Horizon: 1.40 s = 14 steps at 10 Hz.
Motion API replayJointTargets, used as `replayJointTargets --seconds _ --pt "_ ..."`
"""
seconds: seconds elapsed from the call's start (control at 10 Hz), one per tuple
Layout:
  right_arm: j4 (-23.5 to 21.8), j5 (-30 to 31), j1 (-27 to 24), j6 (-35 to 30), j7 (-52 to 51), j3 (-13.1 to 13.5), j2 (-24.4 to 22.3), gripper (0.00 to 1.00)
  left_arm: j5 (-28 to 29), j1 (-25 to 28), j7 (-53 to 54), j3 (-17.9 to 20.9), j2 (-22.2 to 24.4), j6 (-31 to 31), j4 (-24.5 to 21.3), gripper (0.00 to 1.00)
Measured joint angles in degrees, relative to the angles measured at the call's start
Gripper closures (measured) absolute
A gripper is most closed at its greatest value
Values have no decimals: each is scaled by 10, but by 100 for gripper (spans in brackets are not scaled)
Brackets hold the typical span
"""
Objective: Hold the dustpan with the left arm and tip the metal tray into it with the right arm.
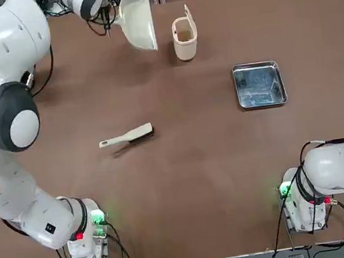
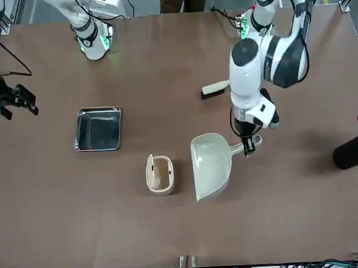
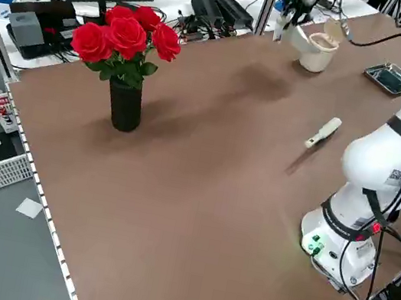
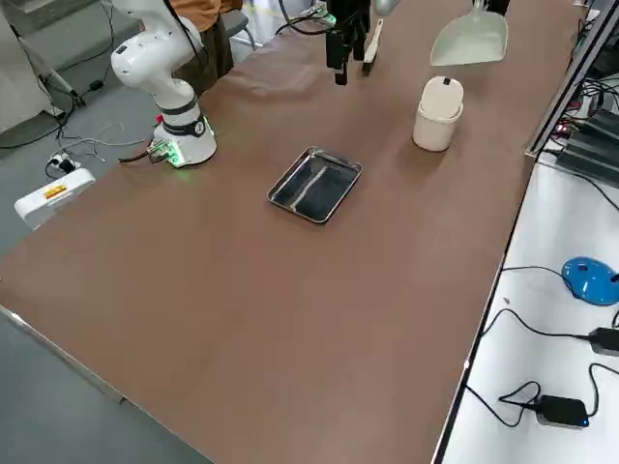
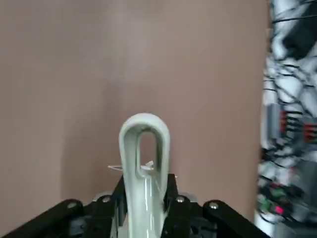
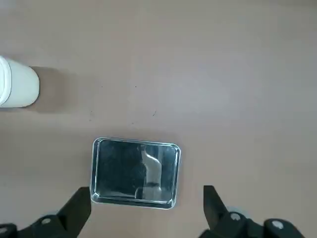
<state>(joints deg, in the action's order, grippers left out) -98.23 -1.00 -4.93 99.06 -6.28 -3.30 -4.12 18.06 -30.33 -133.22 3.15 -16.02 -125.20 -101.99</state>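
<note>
The cream dustpan (image 1: 138,21) hangs above the table's far left part, and my left gripper (image 2: 248,143) is shut on its short looped handle (image 5: 143,148). Its scoop (image 2: 210,165) opens toward the right. The shiny metal tray (image 1: 259,84) lies flat on the right half of the table, also visible as the tray (image 6: 136,171) below my right gripper (image 6: 144,191). That gripper is open, high above the table and clear of the tray; it also appears as the right gripper (image 4: 348,63) in the right side view.
A cream upright bin (image 1: 185,37) with a raised flap stands between dustpan and tray. A long-handled brush (image 1: 126,136) lies mid-left on the table. A black vase of red roses (image 3: 122,66) stands far to the left. Cables and desks sit beyond the far edge.
</note>
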Motion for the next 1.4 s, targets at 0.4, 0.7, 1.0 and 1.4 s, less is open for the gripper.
replayJointTargets --seconds 0.4,0.7,1.0,1.4 --pt "0 0 0 0 1 0 0 0 -33 11 1 -1 28 -123 -200 67" --pt "-3 0 -1 1 3 0 0 0 -34 35 6 -1 43 -167 -281 67" --pt "-5 0 -5 -1 4 2 0 0 -34 36 7 -5 73 -166 -311 67" --pt "-5 0 -10 -4 4 2 0 0 -43 42 65 -14 77 -169 -338 67"
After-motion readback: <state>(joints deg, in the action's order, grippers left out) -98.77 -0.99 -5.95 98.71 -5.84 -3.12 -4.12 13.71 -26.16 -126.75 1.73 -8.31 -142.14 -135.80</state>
